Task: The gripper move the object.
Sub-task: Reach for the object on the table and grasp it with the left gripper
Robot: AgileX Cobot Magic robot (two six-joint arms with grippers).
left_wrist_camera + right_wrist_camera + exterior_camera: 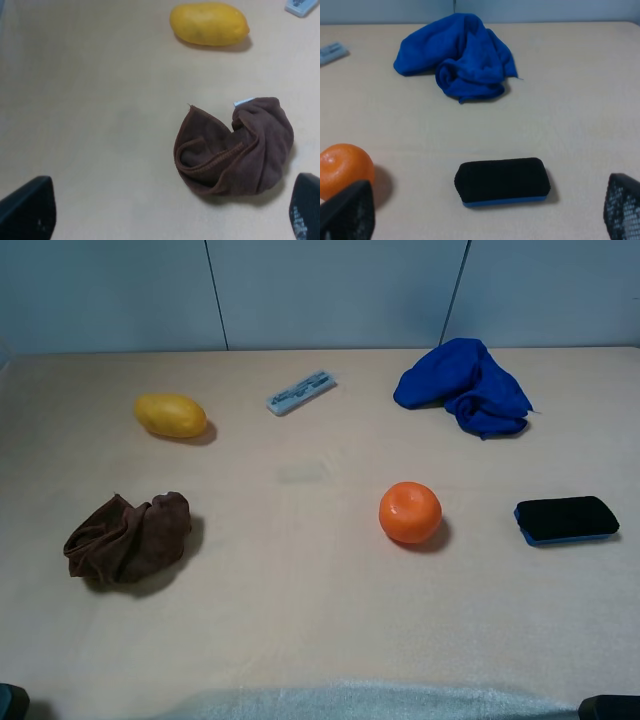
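While jaws gape (both), object [301, 392] lies well apart

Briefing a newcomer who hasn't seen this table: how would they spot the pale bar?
Start at the far edge of the table, by the wall. Between the yellow fruit and the crumpled blue cloth lies the bar. It alone is flat, slim and whitish-grey, with dark print on top.

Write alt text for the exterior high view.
A whitish-grey bar lies untouched at the far middle of a tan table, a yellow fruit to its left and a crumpled blue cloth to its right. Nearer the camera lie a crumpled brown cloth at left, an orange and a black-topped eraser at right.
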